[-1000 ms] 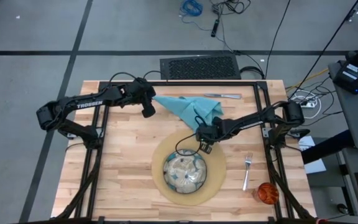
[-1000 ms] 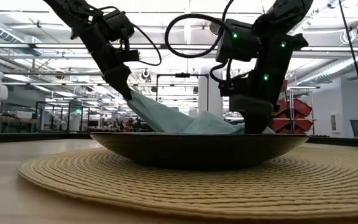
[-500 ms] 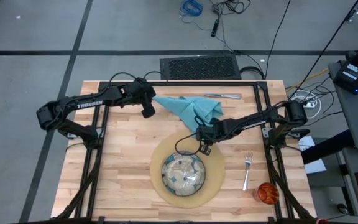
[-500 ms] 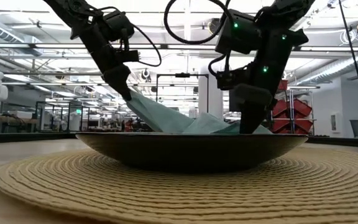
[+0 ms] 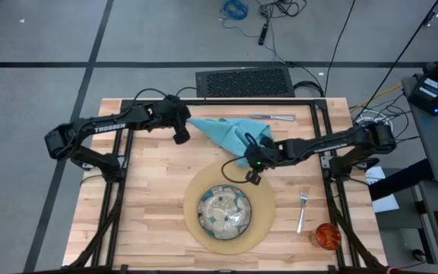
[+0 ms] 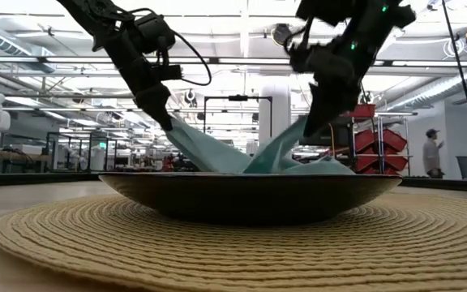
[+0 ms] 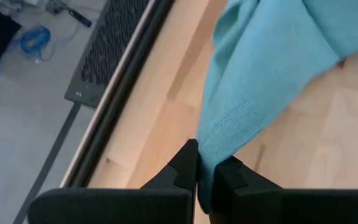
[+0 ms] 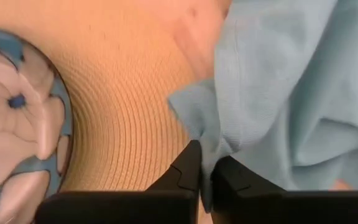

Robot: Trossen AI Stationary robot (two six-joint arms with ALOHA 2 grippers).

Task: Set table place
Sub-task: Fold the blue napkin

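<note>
A teal napkin (image 5: 230, 131) lies at the far middle of the table (image 5: 150, 213), raised at two places and sagging between them (image 6: 242, 162). My left gripper (image 5: 182, 139) is shut on its left corner. My right gripper (image 5: 249, 160) is shut on its near edge, just beyond the round tan placemat (image 5: 265, 221). The blue-patterned plate (image 5: 225, 211) sits on the placemat. A fork (image 5: 303, 209) lies right of the placemat, with an orange cup (image 5: 327, 236) near it. A knife (image 5: 272, 117) lies at the far edge. My left gripper pinches the napkin's left corner (image 7: 211, 149) between its two fingers, slanting down from the table's left. The cloth runs from the fingers down to the table, held up off the wood at that end (image 6: 177, 134). My right gripper pinches a bunched fold at the napkin's near edge (image 8: 209, 142) between its two fingers, slanting down from the right. That part is lifted above the table (image 6: 294, 142). The cloth slopes down from it to the part that lies on the wood.
A black metal frame (image 5: 204, 101) runs along the table's edges. A dark grille box (image 5: 243, 81) stands beyond the far edge. Bare wood lies left of the placemat. In the low view a person (image 6: 433, 152) stands far off in the room.
My right gripper has risen and drawn back a little toward the far edge, away from the plate, taking the near edge of the napkin up with it. That part of the cloth now stands lifted off the table. The corner in the left gripper has stayed in place.
</note>
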